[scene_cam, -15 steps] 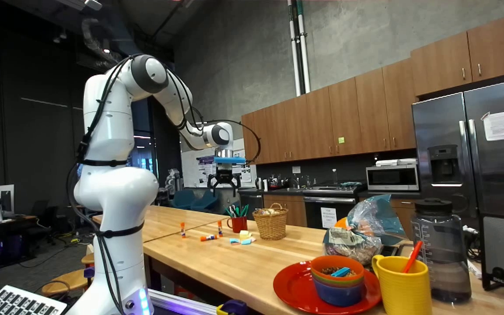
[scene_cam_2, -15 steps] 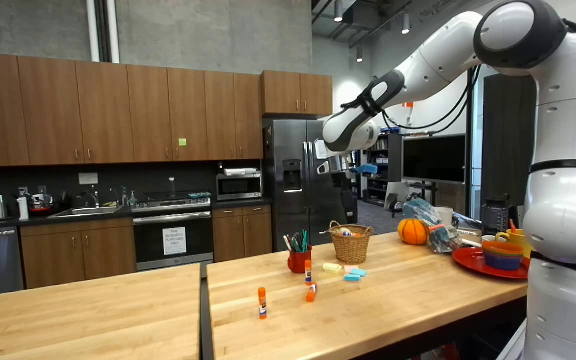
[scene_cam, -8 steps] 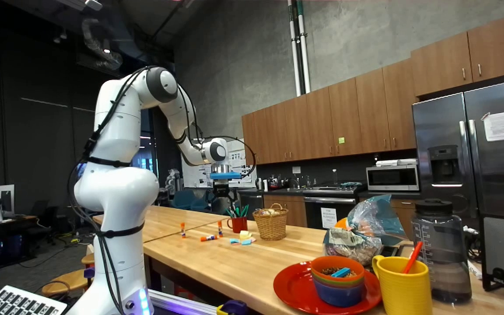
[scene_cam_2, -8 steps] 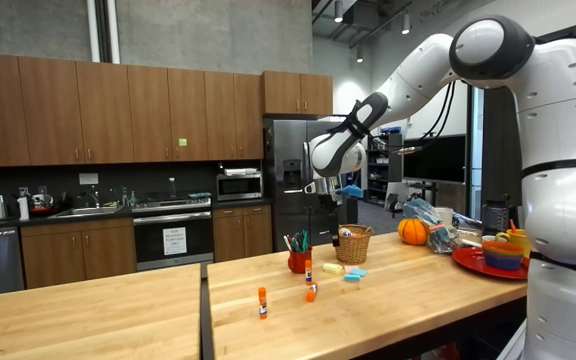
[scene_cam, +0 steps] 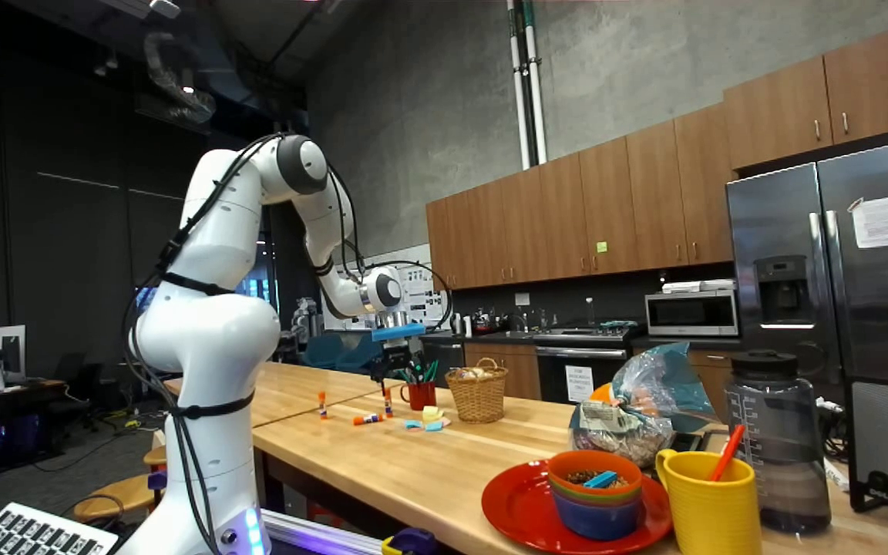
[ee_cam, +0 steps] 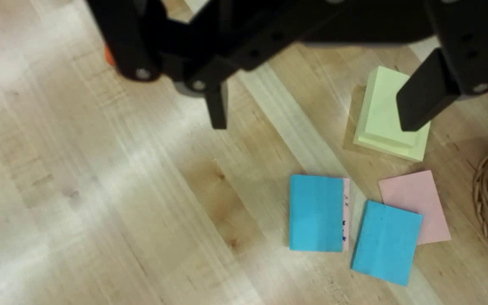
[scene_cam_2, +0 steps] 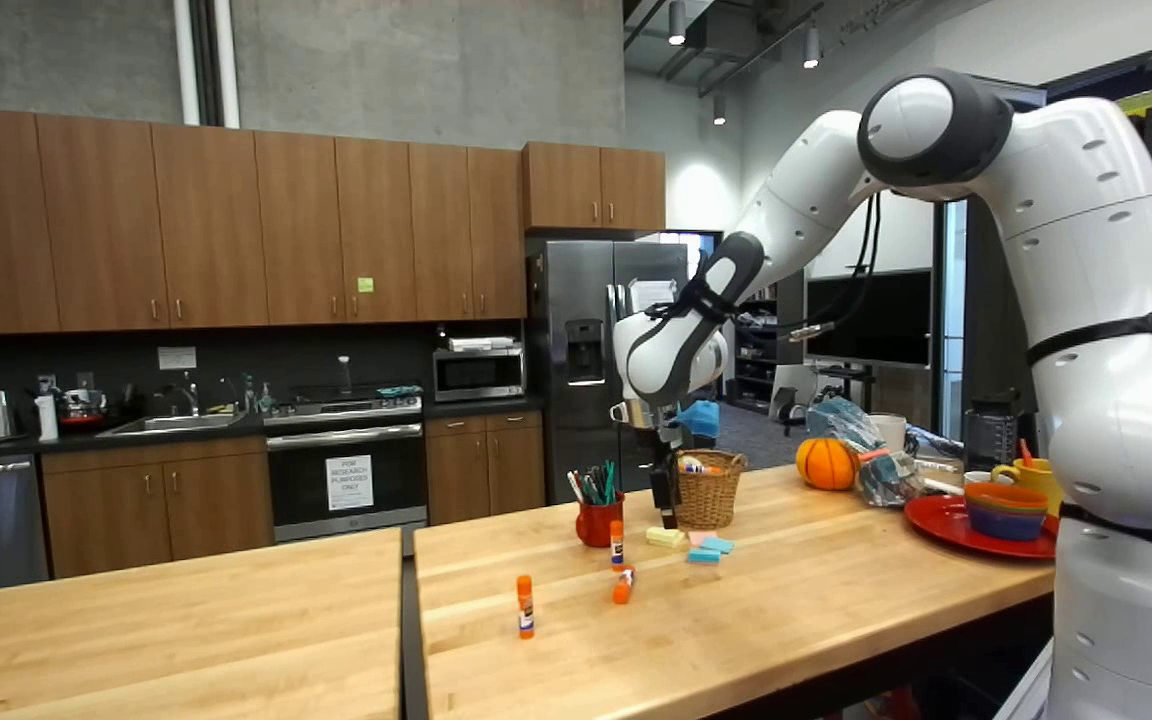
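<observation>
Pincer (ee_cam: 315,123) sits lower than 1 s ago, spread; off-center descent could press 1 finger (ee_cam: 426,91) into the yellow note stack (ee_cam: 381,108).

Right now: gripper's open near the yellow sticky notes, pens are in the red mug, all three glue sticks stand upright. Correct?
Not quite: one glue stick lies on its side, as both exterior views show; the other two glue sticks stand upright. The rest holds: gripper open near the yellow sticky notes, pens in the red mug.
</observation>
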